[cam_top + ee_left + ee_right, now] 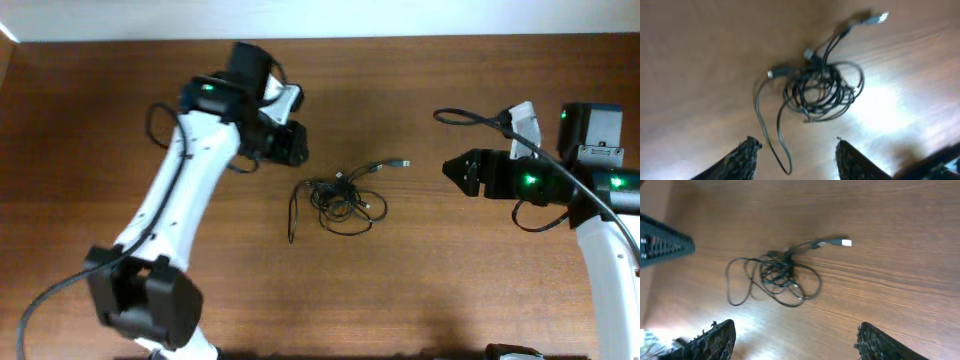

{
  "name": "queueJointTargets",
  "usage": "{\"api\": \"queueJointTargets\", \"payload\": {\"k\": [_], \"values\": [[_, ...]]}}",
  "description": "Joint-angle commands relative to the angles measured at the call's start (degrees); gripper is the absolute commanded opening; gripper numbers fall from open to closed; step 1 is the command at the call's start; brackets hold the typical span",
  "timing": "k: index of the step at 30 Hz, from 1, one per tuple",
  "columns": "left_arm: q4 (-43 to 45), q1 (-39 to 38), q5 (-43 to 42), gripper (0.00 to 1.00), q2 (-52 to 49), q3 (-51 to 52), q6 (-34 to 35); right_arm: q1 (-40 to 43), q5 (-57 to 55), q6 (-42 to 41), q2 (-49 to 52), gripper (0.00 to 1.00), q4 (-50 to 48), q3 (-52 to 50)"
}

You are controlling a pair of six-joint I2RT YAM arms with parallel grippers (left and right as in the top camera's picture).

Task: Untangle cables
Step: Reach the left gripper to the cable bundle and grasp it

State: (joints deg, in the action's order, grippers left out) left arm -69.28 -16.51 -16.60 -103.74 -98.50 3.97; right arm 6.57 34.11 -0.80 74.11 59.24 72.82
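The cables (340, 198) lie as one small tangled bundle of thin black cords in the middle of the wooden table, a silvery plug (404, 162) sticking out to the upper right and a long loop (293, 215) trailing left. My left gripper (298, 150) hovers up and left of the bundle, open and holding nothing. In the left wrist view the knot (820, 90) sits ahead of the fingers (747, 152), the loop's end between them but untouched. My right gripper (447, 165) points at the bundle from the right, open and empty. The right wrist view shows the knot (777, 275) well ahead of its fingertips (720, 332).
The wooden table (420, 280) spreads around the bundle. The left arm (175, 210) slants across the left side, and its dark part (662, 245) shows at the left of the right wrist view. The right arm's own thick cable (470, 118) loops above its gripper.
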Motion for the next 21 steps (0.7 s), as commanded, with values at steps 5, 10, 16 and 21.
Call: {"api": "queueJointTargets", "payload": {"k": [5, 10, 16, 21], "values": [[-2.58, -10.75, 14.78, 0.45, -5.99, 0.79, 17.79, 0.22, -6.78, -0.33, -0.11, 0.79, 0.55, 0.7], [3.93, -12.22, 14.93, 0.46, -6.08, 5.53, 17.92, 0.22, -6.78, -0.33, -0.11, 0.79, 0.66, 0.7], [11.17, -12.26, 14.91, 0.49, -6.21, 11.56, 17.9, 0.22, -6.8, -0.33, 1.05, 0.79, 1.53, 0.68], [15.19, -12.26, 14.05, 0.43, -6.21, 16.41, 19.54, 0.22, -6.78, -0.33, 3.15, 0.79, 1.75, 0.59]]}}
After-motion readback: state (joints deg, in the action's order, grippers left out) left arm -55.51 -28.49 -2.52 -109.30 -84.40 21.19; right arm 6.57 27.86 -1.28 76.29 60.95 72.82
